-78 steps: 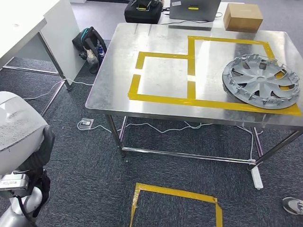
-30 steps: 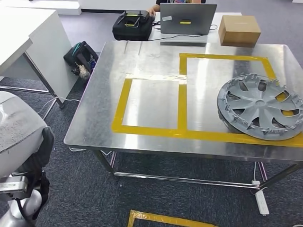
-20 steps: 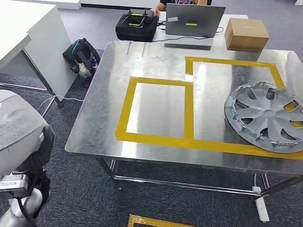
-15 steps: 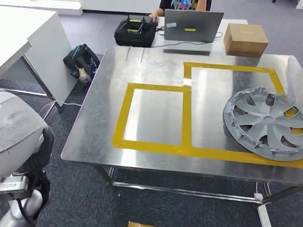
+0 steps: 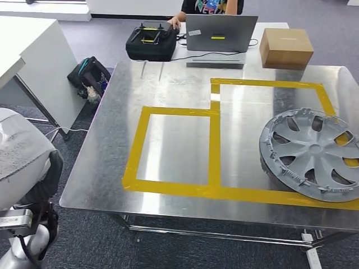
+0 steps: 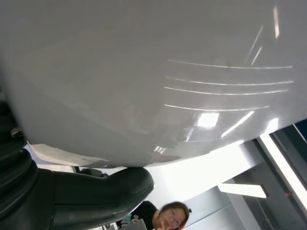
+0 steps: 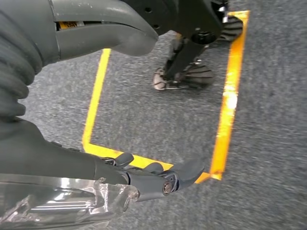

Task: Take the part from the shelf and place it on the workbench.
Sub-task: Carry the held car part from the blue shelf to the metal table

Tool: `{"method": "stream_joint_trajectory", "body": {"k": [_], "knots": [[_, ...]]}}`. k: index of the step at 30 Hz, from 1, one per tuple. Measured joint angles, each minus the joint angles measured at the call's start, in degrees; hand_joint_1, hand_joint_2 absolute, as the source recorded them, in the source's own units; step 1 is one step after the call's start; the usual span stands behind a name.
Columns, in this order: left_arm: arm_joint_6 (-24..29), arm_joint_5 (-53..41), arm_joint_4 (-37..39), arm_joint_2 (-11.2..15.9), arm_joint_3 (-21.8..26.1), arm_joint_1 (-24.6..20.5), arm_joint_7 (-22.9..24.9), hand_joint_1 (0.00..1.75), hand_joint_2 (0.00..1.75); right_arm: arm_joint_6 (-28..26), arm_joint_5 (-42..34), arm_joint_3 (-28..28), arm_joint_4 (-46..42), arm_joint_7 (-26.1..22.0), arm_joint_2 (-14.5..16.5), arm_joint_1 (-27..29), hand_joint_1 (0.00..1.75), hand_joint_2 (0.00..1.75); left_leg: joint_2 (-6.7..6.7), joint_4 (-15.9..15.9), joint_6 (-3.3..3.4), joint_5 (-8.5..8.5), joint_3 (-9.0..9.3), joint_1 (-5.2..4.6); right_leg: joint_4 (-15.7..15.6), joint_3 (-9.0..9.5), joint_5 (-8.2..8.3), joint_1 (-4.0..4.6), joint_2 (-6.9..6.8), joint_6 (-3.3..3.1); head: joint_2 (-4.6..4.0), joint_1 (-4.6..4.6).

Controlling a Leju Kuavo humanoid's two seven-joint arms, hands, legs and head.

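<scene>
The steel worktop lies straight ahead of both robot hands, near enough that its front edge spans the head view, which suits a set-down from where the robot stands. The task's part, a large pale grey moulded panel, is off the shelf and carried low on the robot's left, short of the worktop and apart from it. In the left wrist view its glossy face lies right against the left robot hand. The thick thumb runs along the panel's edge and the other fingers are hidden behind it, so I judge that this hand clamps the part, probably at its rim because the panel is too broad to enclose. Beyond the right robot hand's side of the worktop, a grey wheel cover lies flat inside a taped outline. The smaller yellow tape square, on the side nearer the left robot hand, is bare metal and looks like the intended spot for the panel. A laptop, a black case and a cardboard box sit past the far edge, well away from either hand. The right robot hand hangs over the carpet near a yellow floor marking, thumb and fingers spread with nothing between them, likely kept free to steady the panel.
</scene>
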Motion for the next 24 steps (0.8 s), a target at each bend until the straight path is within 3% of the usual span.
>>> {"method": "stream_joint_trajectory", "body": {"k": [4,5,6,8,10,11,12,14,16,19,24], "knots": [[0.0,-0.2,-0.1,0.1,0.0,-0.1,0.0,1.75,1.75,0.7,0.5,-0.3,0.3,0.2,0.1,-0.2,0.00,1.75,-0.19,-3.1,0.81,-0.39,2.13,0.08,-0.6,2.39,-0.65,0.17,-0.24,1.46,-0.01,0.20],[0.0,-0.2,-0.1,0.1,0.0,-0.1,0.0,1.75,1.75,0.8,0.6,-0.3,0.3,0.3,0.1,-0.3,0.00,1.75,-0.15,-3.2,1.13,-0.33,2.78,0.16,0.6,1.86,-1.25,0.17,-0.35,1.71,-0.01,0.37],[0.0,-0.3,-0.1,0.1,0.0,-0.1,0.1,1.75,1.75,0.9,0.7,-0.3,0.4,0.4,0.1,-0.3,0.00,1.75,-0.14,-3.2,1.45,-0.42,3.36,0.22,3.4,0.33,-2.26,0.17,-0.43,1.90,-0.01,0.46],[0.0,-0.3,-0.1,0.0,0.0,-0.1,0.1,1.75,1.75,1.1,0.7,-0.3,0.7,0.5,0.3,-0.2,0.00,1.75,-0.13,-3.2,1.84,-1.18,4.18,0.11,11.3,-4.75,-5.10,0.14,-0.47,2.20,-0.01,0.60],[-0.5,-0.3,-0.1,0.0,0.0,0.0,0.3,1.75,1.75,1.2,0.6,-0.3,0.9,0.4,0.4,0.1,0.00,1.75,-0.23,-3.2,1.88,-2.06,5.15,0.05,15.4,-8.89,-7.07,0.10,-0.47,2.47,0.00,0.65],[-1.1,-0.5,-0.1,0.0,-0.1,-0.1,0.7,1.75,1.75,1.0,0.5,-0.3,1.0,0.1,0.5,0.4,0.00,1.75,-0.29,-3.1,1.84,-2.54,5.78,0.03,14.5,-9.63,-6.47,0.08,-0.47,2.52,0.00,0.68],[-1.9,-0.8,-0.1,0.0,-0.3,-0.3,1.6,1.75,1.75,0.7,0.4,-0.4,1.1,-0.4,0.5,0.7,0.00,1.75,-0.35,-3.1,1.77,-3.08,6.53,0.04,11.8,-9.48,-4.40,0.07,-0.48,2.48,0.00,0.70],[-3.5,-2.0,-0.2,0.0,-1.1,-1.1,4.3,1.75,1.75,-0.4,0.1,-0.4,0.9,-1.5,0.6,1.4,0.00,1.75,-0.49,-3.1,1.44,-4.25,8.08,0.01,4.7,-8.19,1.99,0.11,-0.58,2.11,0.00,0.70],[-5.2,-3.7,-0.2,0.3,-2.2,-2.5,7.6,1.75,1.75,-0.8,0.0,-0.4,0.7,-1.8,0.7,1.7,0.00,1.75,-0.63,-2.9,0.92,-5.02,8.75,-0.08,1.2,-7.46,5.81,0.30,-0.75,1.24,0.00,0.73],[-9.3,-5.6,0.3,2.1,-3.7,-5.6,11.0,1.75,1.75,1.1,0.5,-0.2,0.7,-0.5,0.8,0.9,0.00,1.75,-0.62,-2.7,0.81,-5.13,8.39,-0.12,1.1,-7.49,7.23,0.35,-0.46,0.76,0.00,0.72],[-20.1,-11.0,3.0,6.1,-7.1,-12.4,17.7,1.75,1.75,5.5,2.2,0.0,2.0,1.1,1.1,-0.5,0.00,1.75,-0.54,-3.4,1.09,-5.02,8.51,-0.10,1.0,-7.75,7.03,0.45,-0.09,0.45,0.00,0.67]]}}
